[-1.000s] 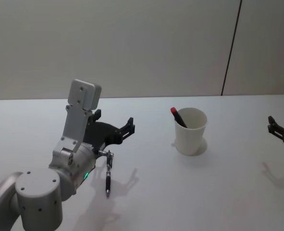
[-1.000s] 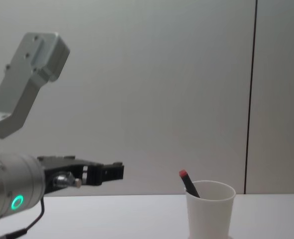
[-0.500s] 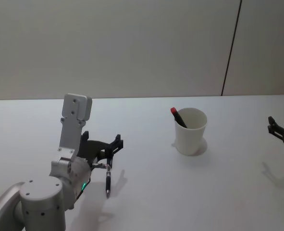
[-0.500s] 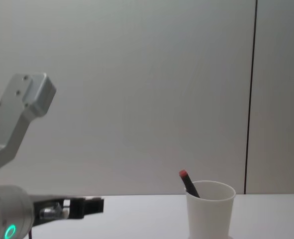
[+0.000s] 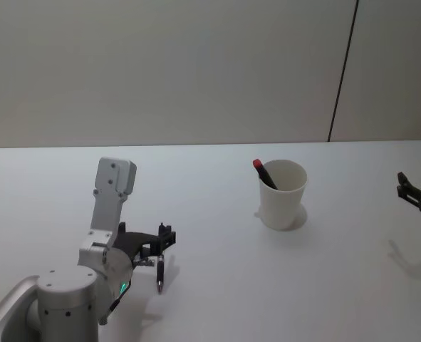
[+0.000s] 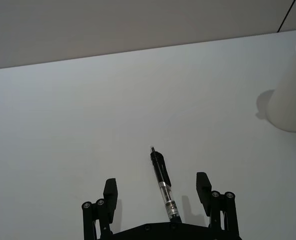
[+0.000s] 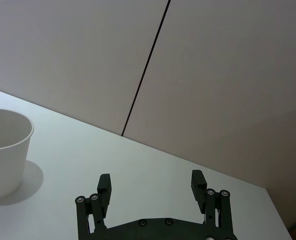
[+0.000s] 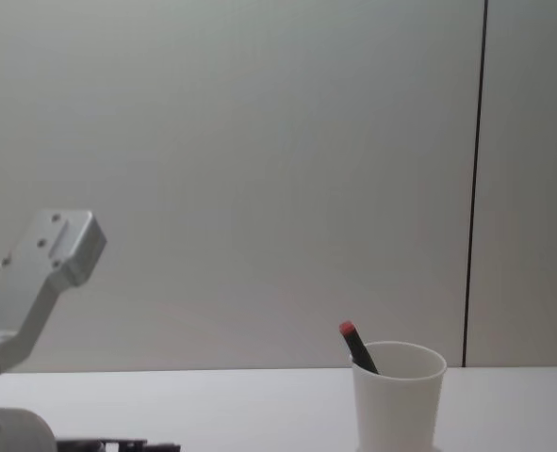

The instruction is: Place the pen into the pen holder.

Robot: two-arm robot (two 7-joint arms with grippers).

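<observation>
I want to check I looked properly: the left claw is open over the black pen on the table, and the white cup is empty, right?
Not quite. The white cup isn't empty: the head view shows a red-topped pen leaning inside it. The left gripper is indeed open over the black pen on the table.

White table (image 5: 267, 285); plain grey wall (image 5: 160, 64) behind, dark vertical seam (image 5: 343, 71).

Black pen (image 6: 163, 182) lying flat, white pen holder (image 5: 282, 196) upright — well apart
</observation>
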